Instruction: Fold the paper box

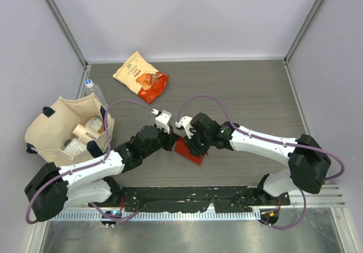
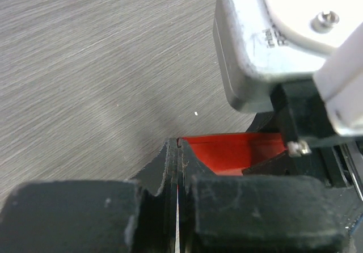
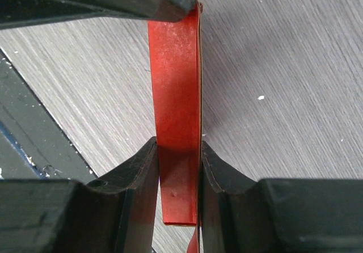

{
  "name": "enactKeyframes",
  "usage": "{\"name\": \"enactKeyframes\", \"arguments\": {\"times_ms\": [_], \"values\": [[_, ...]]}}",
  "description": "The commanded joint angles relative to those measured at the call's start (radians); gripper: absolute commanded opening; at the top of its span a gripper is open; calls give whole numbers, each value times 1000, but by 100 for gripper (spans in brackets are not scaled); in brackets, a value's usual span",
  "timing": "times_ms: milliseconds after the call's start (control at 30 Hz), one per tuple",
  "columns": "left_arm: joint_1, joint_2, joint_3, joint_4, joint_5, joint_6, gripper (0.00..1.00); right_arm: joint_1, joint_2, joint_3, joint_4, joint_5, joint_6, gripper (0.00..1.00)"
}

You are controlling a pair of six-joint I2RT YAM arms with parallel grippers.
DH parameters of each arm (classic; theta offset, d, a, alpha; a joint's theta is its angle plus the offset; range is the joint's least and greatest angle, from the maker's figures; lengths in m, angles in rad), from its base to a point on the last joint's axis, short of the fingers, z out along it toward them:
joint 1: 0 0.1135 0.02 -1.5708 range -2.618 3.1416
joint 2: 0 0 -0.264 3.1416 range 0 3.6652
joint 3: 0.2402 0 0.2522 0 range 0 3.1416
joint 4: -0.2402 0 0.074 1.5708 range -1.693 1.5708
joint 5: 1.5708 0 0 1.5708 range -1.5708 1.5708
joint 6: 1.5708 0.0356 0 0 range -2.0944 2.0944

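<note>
We are mid-fold: our right hand [image 3: 178, 151] clamps a wall of the paper box [image 3: 176, 66], and our closed left hand [image 2: 177, 151] seemingly pinches its far end. Next we need a gentle, coordinated crease.

The paper box [image 1: 190, 151] is held up front-centre above the worktop [image 1: 244, 94]; snack bag [image 1: 142, 76] behind it to the left, tote bag [image 1: 62, 129] far left.

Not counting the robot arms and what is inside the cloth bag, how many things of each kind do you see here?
paper box: 1
snack bag: 1
cloth bag: 1
clear bottle: 1
total: 4
</note>
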Motion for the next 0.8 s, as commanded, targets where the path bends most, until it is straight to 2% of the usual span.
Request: {"name": "enactKeyframes", "arguments": {"times_ms": [0, 300, 433, 500, 533, 567, 600, 700, 767], "values": [[-38, -13, -40, 64, -93, -15, 0, -1, 19, 52, 75, 91, 15, 21], [-56, -5, -103, 98, -164, -39, 0, -3, 83, 89, 82, 95, -13, 21], [-55, -54, -69, 43, -171, -67, 2, -4, 83, 76, 81, 85, -32, 21], [-53, -100, -56, 17, -193, -69, 13, -4, 80, 78, 57, 75, -46, 21], [-52, -111, -52, 12, -217, -69, 28, -3, 77, 75, 50, 49, -51, 21], [-36, -117, -51, 11, -217, -70, 34, -4, 76, 73, 44, 30, -55, 21], [-23, -119, -55, 30, -204, -69, 45, -4, 73, 72, 38, 7, -62, 22], [57, -100, -66, 85, -61, -102, 59, -4, 63, 63, 24, -82, -71, 22], [105, -85, -66, 106, 31, -127, 59, -4, 50, 55, 17, -122, -71, 22]]}}
